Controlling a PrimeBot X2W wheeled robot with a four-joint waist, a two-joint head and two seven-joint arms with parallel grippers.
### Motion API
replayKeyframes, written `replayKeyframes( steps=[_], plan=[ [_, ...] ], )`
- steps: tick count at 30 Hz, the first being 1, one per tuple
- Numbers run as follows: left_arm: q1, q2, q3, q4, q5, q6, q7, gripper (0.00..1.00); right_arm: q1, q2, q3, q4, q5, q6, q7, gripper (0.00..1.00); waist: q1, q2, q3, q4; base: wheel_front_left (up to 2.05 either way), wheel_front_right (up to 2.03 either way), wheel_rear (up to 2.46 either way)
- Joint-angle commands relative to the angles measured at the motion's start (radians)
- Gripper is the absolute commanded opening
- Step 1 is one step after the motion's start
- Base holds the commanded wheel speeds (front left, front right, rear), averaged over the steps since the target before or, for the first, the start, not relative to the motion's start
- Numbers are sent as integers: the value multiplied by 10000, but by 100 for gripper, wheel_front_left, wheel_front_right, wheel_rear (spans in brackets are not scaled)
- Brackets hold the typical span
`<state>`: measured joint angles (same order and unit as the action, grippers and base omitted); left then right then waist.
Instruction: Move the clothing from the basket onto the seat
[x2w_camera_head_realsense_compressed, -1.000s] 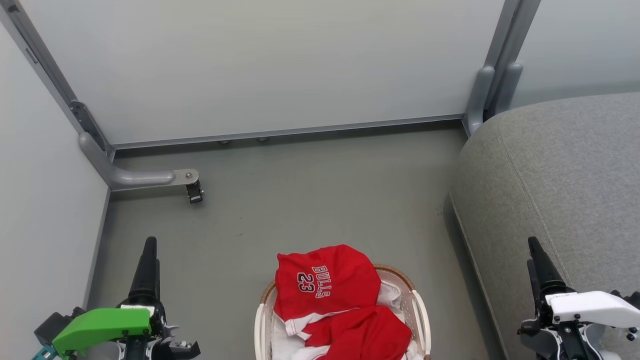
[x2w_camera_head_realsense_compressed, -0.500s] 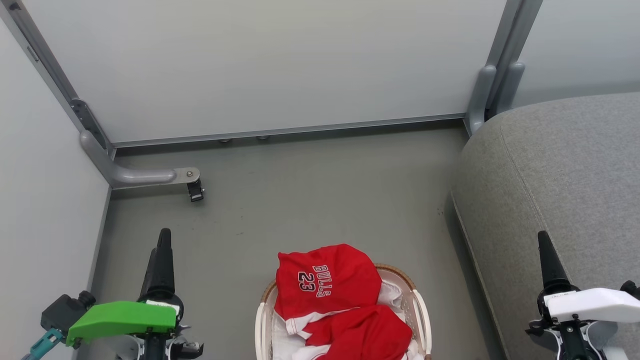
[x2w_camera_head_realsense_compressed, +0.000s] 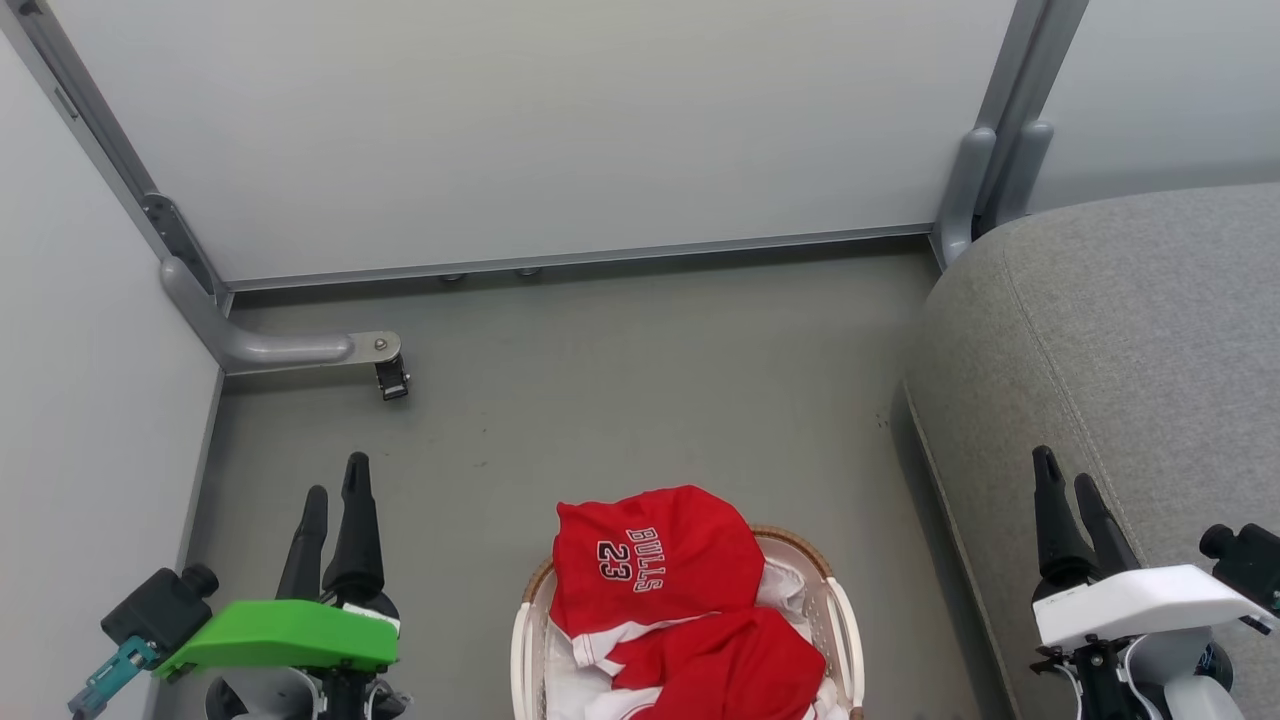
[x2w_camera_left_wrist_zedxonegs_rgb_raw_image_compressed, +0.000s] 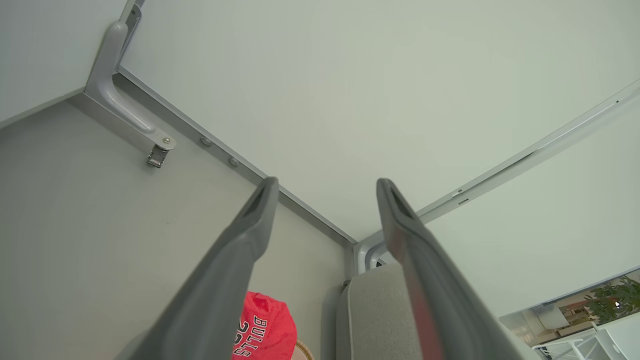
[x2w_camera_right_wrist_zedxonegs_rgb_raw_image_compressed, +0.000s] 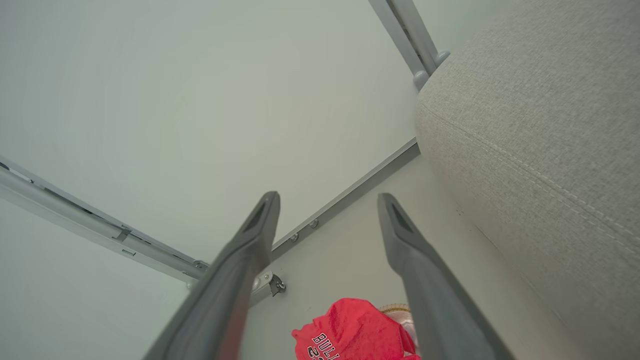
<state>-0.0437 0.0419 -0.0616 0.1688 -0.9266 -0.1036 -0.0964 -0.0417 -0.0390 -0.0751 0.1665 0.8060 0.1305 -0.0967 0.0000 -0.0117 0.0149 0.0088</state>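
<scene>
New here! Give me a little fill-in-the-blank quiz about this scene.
The red clothing is printed BULLS and the number ___.
It lies in the basket, which stands on the grey ___.
The left gripper and right gripper both stand ___, holding nothing.
The seat is on the robot's ___ side.
Missing: 23; floor; open; right.

Smooth grey floor (x2w_camera_head_realsense_compressed: 640, 380) meets pale partition panels (x2w_camera_head_realsense_compressed: 520, 130) framed in grey metal posts (x2w_camera_head_realsense_compressed: 1010, 100), evenly lit.

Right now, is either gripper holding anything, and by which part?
Nothing is held. The left gripper and the right gripper are both open and empty. The clothing lies in the basket, with neither gripper touching it.
</scene>
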Motion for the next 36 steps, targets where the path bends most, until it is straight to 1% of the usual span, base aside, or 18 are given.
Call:
replayKeyframes(
  steps=[1,5,17,28,36],
  plan=[
    [42,65,-40,-138,399,63,-113,100,51,-72,51,-165,-387,2,-111,100,0,51,2,1,0,0,0],
    [90,69,-194,-152,1245,71,-228,100,68,-77,142,-142,-1014,2,-231,100,0,54,2,10,0,0,0],
    [278,80,-606,19,3147,212,-561,100,245,-91,230,-124,-2671,2,-561,100,0,65,-27,63,0,0,0],
    [427,90,-821,92,4315,387,-835,100,429,-104,354,95,-3907,3,-833,100,0,75,-55,115,0,0,0],
    [497,94,-962,143,4982,431,-1024,100,498,-110,405,270,-4703,3,-1005,100,0,83,-48,158,0,0,0]
  ],
)
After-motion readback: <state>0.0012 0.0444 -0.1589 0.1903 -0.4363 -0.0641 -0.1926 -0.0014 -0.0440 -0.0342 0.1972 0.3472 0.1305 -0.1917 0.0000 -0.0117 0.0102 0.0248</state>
